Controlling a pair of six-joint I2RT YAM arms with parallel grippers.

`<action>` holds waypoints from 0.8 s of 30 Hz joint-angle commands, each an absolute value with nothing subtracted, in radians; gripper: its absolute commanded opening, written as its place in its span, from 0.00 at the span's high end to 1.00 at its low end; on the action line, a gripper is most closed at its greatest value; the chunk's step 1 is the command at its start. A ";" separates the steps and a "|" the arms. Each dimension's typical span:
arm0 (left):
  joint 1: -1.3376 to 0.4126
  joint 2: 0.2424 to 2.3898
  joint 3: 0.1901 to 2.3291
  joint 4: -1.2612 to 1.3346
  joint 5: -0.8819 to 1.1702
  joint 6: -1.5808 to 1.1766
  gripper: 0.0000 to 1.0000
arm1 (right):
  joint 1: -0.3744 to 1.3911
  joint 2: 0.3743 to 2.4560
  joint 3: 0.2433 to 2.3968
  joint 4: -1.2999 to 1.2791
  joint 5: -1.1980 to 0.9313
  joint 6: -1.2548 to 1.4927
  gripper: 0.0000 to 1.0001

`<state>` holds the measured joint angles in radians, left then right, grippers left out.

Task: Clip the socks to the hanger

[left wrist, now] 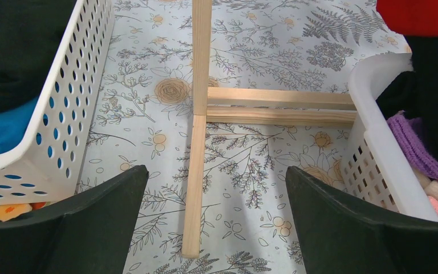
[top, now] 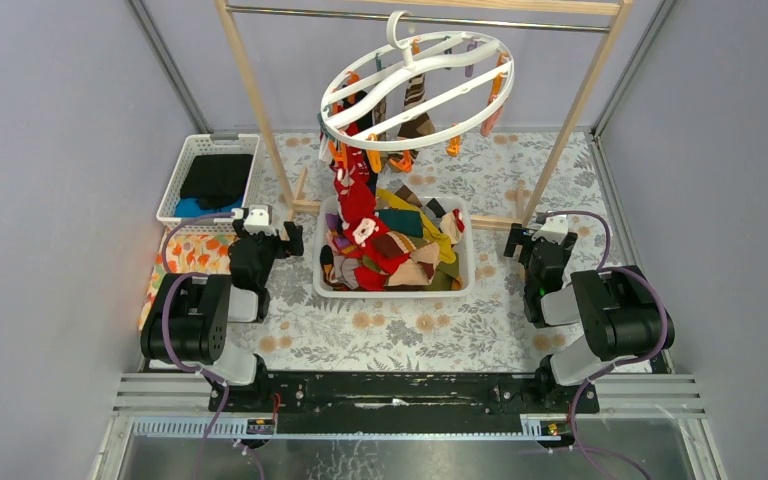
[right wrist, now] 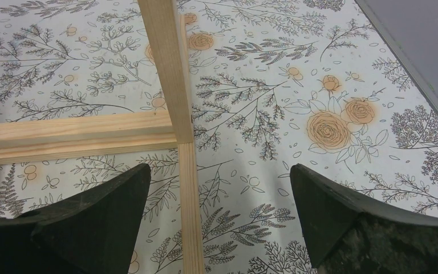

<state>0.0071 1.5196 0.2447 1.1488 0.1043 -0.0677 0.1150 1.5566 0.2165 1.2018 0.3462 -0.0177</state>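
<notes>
Left pincer (left wrist: 215, 172), right pincer (right wrist: 221, 169): both agape

Wooden posts (top: 255, 100) flanking the socks (top: 390, 245)

A wooden-framed rail (top: 258, 110) stands on the floral-printed worktop (top: 400, 335), with a metal bar (top: 310, 13) across its top. A white perforated tub (top: 390, 291) sits just in front of its base. To the left, a white slotted basket (top: 188, 160) holds a folded black cloth (top: 217, 178) over a blue cloth (top: 193, 208). An orange-flowered cloth (top: 188, 250) lies beside the basket.
</notes>
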 commanded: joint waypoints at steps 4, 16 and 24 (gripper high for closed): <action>0.005 1.520 0.253 1.178 0.078 -0.043 0.01 | 0.107 1.551 0.238 1.235 0.346 -0.007 0.00; 0.041 1.314 0.336 0.883 0.141 -0.062 0.01 | 0.133 1.438 0.266 1.111 0.507 0.018 0.00; 0.103 0.990 0.787 -0.012 0.260 -0.083 0.01 | 0.154 0.980 0.464 0.476 0.387 0.501 0.00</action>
<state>0.0746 1.0687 0.6067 0.4294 0.1696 -0.0547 0.1577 1.1645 0.3965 0.6991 0.4614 0.2077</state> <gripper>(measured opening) 0.986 0.995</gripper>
